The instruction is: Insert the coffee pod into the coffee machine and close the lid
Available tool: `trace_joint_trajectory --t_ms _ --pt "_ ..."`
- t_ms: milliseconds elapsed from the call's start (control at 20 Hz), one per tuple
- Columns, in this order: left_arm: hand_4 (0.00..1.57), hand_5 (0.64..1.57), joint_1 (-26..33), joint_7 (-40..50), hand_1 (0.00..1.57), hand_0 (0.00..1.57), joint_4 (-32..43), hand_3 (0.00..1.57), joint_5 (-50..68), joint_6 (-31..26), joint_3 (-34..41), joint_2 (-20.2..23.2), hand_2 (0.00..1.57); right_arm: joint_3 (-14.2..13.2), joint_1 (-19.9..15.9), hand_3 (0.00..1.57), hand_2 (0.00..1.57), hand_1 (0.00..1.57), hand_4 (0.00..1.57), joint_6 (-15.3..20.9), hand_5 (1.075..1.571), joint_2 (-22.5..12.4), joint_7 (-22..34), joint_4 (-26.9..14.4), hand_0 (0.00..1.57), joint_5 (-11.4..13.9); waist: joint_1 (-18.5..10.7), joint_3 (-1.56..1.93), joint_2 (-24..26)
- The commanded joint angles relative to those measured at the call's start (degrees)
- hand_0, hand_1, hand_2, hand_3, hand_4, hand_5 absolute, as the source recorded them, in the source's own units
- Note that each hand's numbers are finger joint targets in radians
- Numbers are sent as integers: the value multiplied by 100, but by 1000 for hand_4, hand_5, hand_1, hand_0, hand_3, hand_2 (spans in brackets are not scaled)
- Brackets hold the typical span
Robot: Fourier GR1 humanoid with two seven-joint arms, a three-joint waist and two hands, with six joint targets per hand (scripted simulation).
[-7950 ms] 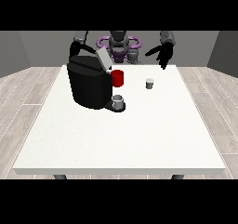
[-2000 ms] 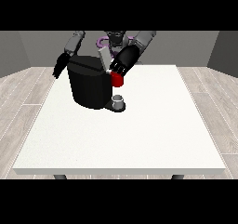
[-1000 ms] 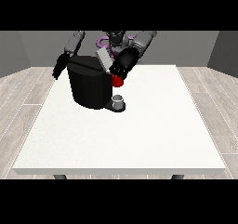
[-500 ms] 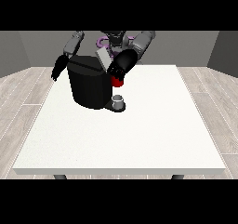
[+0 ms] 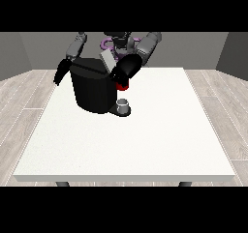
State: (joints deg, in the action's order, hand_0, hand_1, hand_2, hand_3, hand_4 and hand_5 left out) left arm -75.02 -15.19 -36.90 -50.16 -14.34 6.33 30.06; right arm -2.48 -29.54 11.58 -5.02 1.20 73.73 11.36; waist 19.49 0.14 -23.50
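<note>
A large black coffee machine (image 5: 94, 89) with a rounded body stands on the wide white tabletop (image 5: 145, 140), toward the far left part of it. Its grey flat lid (image 5: 107, 60) is raised and tilted up at the top of the machine, so the lid is not closed. In front of the machine, on its low black base, a small grey cup (image 5: 123, 104) stands upright. The hand at the view's right (image 5: 125, 71) is over the top front edge of the machine, just beside the raised lid and above the small cup. A small red part (image 5: 123, 86) shows directly under this hand; it is a piece of the machine, and I cannot tell if the fingers are curled around something. The hand at the view's left (image 5: 61, 72) hangs near the left side of the machine, just beyond the tabletop's far left edge; whether it is wide or narrow cannot be seen.
</note>
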Motion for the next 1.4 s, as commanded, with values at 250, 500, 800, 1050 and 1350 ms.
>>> trace_joint_trajectory --t_ms 250,500,800,1050,1350 --pt "0 1571 67 -69 0 0 56 554 -362 407 -131 153 686 -49 -115 0 0 0 147 -92 1571 -126 201 55 0 -14 4 -13 1" --pt "0 1571 -47 -98 0 0 111 474 -380 414 -42 288 565 70 -19 0 0 0 83 75 1571 75 -34 40 0 83 37 -13 -107" --pt "0 1571 75 -73 0 0 195 253 -328 285 -11 143 362 -6 -3 0 0 0 0 -108 1571 -26 109 -48 0 -31 -87 -13 106" --pt "0 1571 533 42 0 0 34 60 -229 73 -67 -168 0 -102 779 0 0 0 0 163 1571 265 -357 -429 0 -95 -601 -10 908" --pt "0 1571 1533 -154 0 0 -40 0 -13 -157 -191 -813 177 -199 1442 0 0 0 0 -49 1571 183 -345 -522 0 -282 -1079 -13 1993"
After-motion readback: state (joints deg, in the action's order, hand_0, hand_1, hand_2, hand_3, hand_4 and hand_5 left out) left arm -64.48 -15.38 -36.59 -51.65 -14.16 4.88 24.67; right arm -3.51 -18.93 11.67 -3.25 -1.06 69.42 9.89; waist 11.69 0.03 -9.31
